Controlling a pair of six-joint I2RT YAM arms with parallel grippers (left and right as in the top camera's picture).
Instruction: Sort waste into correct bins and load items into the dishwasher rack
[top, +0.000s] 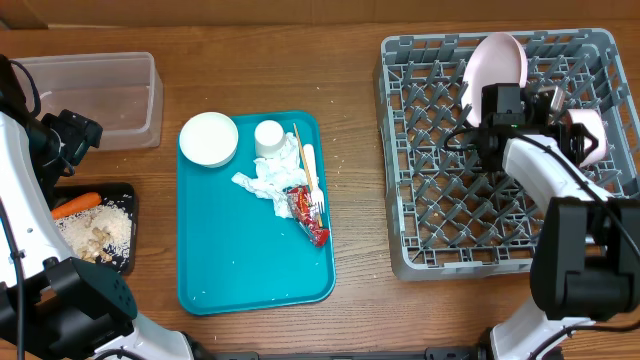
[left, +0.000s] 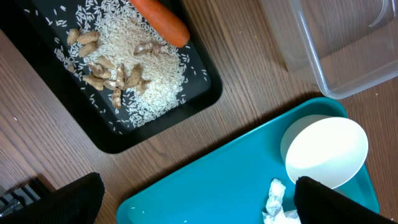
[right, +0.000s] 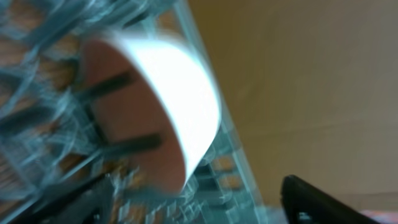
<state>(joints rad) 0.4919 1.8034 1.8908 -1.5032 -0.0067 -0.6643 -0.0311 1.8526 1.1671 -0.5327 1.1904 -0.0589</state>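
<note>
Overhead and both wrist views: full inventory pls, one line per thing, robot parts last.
rack: one, grey, table's right side
plate: one, pale pink, on edge at rack's far side
bowl in rack: one, pinkish-white, on its side, rack's right edge
teal tray: one, centre
bowl on tray: one, white, far-left corner
cup: one, white, beside it
napkin: one clump, white, mid-tray
wrapper: one, red, against napkin
fork: one, white, tray's right side
stick: one, wooden, by fork
tub: one, clear, far left
black tray: one, left edge
carrot: one, orange, in black tray
food scraps: beige heap, in black tray
left gripper: open, above table's left side
right gripper: open, at bowl in rack
</note>
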